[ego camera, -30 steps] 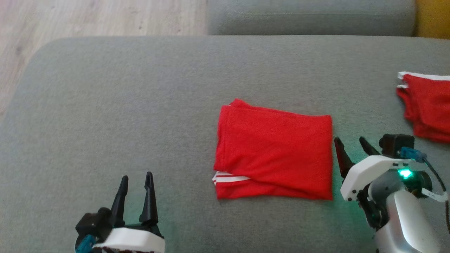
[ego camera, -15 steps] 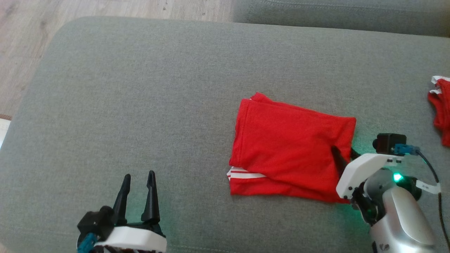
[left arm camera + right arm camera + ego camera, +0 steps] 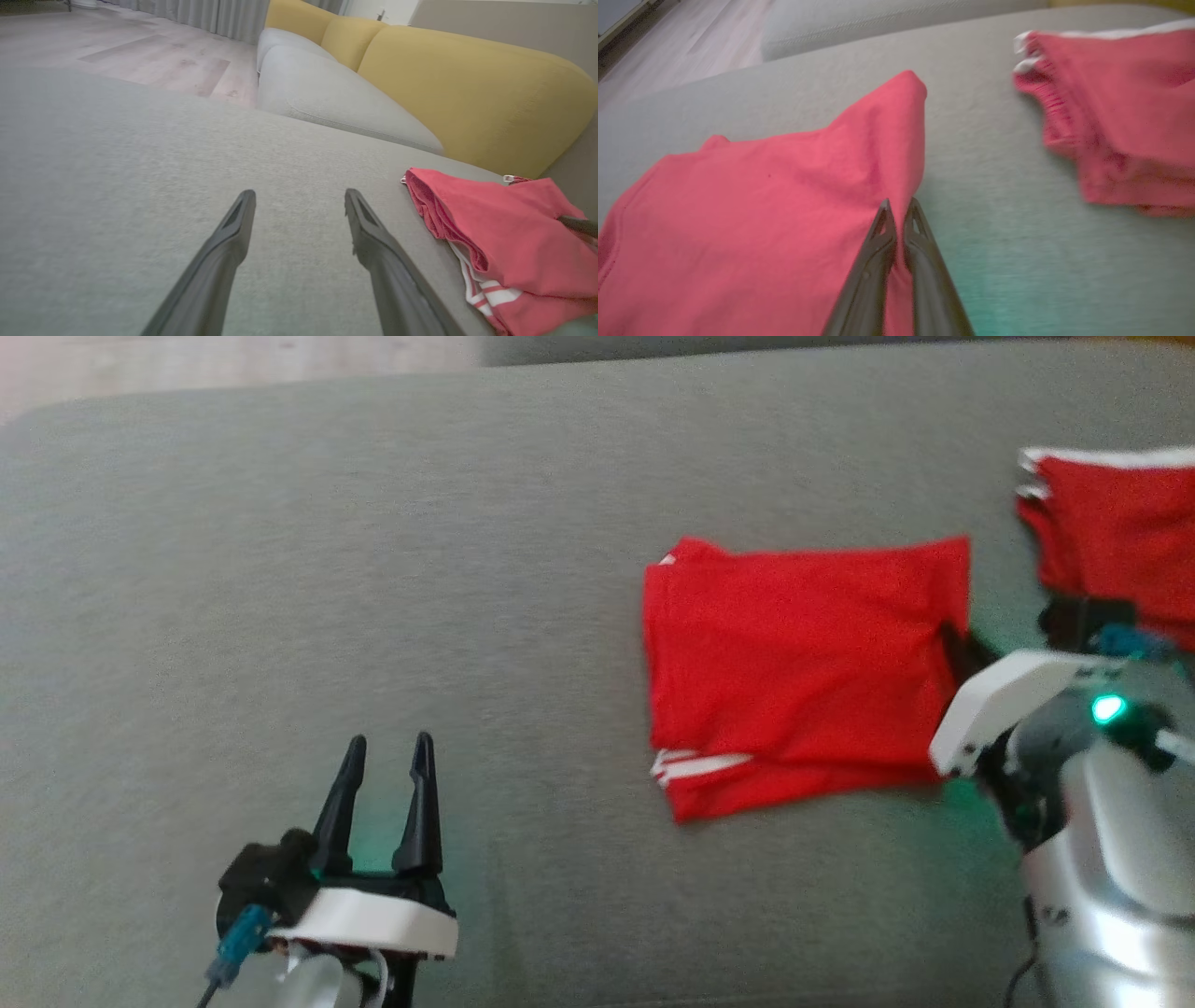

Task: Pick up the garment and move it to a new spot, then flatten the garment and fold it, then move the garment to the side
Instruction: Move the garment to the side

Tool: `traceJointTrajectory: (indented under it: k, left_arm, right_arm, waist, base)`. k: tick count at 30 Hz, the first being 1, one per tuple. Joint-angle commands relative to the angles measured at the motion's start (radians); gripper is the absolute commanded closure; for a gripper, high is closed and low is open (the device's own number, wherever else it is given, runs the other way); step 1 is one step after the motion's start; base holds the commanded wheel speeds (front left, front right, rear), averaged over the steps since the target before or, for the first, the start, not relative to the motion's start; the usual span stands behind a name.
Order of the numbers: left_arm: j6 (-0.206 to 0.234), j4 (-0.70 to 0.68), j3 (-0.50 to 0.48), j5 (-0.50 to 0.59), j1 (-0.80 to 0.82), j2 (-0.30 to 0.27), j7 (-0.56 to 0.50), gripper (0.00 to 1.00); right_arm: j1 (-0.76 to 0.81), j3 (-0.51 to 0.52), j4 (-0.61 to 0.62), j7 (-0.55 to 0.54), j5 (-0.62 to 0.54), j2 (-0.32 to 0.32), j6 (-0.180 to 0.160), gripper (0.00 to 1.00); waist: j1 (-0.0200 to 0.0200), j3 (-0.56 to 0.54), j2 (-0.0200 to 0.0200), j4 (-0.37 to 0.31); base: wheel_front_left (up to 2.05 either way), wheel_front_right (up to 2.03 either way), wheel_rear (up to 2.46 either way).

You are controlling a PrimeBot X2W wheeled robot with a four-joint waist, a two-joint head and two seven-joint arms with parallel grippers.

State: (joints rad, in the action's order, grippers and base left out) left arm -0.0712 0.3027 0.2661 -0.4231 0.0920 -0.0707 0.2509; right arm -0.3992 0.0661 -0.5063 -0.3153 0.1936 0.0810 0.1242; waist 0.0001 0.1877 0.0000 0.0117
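- The folded red garment (image 3: 794, 672) is lying on the grey cushion (image 3: 373, 569), right of the middle in the head view. Its long axis is running left to right, and its white stripes (image 3: 700, 767) are peeking out at the near left corner.
- The right hand (image 3: 954, 642) is reaching in from the garment's right short edge. Its two fingers are pressing together on that edge, and in the right wrist view (image 3: 899, 203) the cloth is rising into a ridge just ahead of the tips.
- The left hand (image 3: 390, 739) is hovering over bare cushion well to the garment's left, with its fingers standing wide apart and gripping nothing. In its own wrist view (image 3: 300, 193) the garment is sitting off to the right.
- The right arm is therefore the nearer one and is already gripping. By my reading, the fold is done and the sideways move is starting.
- A second red garment (image 3: 1111, 541) is lying farther right and beyond the right hand, apart from the first. A pull along the long axis is likely heading that way.
- Both garments are lying straight on the cushion, not inside any container.
- I cannot tell whether the pinch is catching every layer. If it is catching only the top one, the fold is at risk of opening.
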Motion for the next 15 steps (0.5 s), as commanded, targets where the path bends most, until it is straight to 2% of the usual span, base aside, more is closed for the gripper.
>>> traceJointTrajectory:
  k: [1, 4, 5, 10, 15]
  left_arm:
    - [0.002, -0.035, -0.026, 0.012, 0.039, -0.008, 0.010, 0.00]
    - [0.004, -0.045, -0.029, 0.019, 0.061, -0.024, 0.006, 0.00]
    - [0.004, -0.045, -0.029, 0.019, 0.061, -0.024, 0.006, 0.00]
    - [0.009, -0.070, -0.033, 0.031, 0.098, -0.057, -0.017, 0.00]
    - [0.012, -0.094, -0.027, 0.040, 0.126, -0.076, -0.044, 0.00]
  right_arm:
    - [-0.056, -0.025, 0.068, -0.004, -0.005, 0.029, 0.007, 1.00]
    - [-0.079, -0.034, 0.126, -0.018, 0.004, 0.053, 0.007, 1.00]
    - [-0.079, -0.034, 0.126, -0.018, 0.004, 0.053, 0.007, 1.00]
    - [-0.104, -0.049, 0.198, -0.027, 0.029, 0.055, 0.007, 1.00]
    - [-0.124, -0.058, 0.217, -0.012, 0.043, 0.033, 0.007, 1.00]
  waist:
    - [-0.0001, 0.054, 0.0000, -0.111]
    - [-0.0001, 0.089, 0.0000, -0.199]
    - [-0.0001, 0.089, 0.0000, -0.199]
    - [-0.0001, 0.145, 0.0000, -0.324]
    - [-0.0001, 0.169, 0.0000, -0.390]
  base:
    - [0.00, 0.00, 0.00]
    - [0.00, 0.00, 0.00]
    - [0.00, 0.00, 0.00]
    - [0.00, 0.00, 0.00]
    - [0.00, 0.00, 0.00]
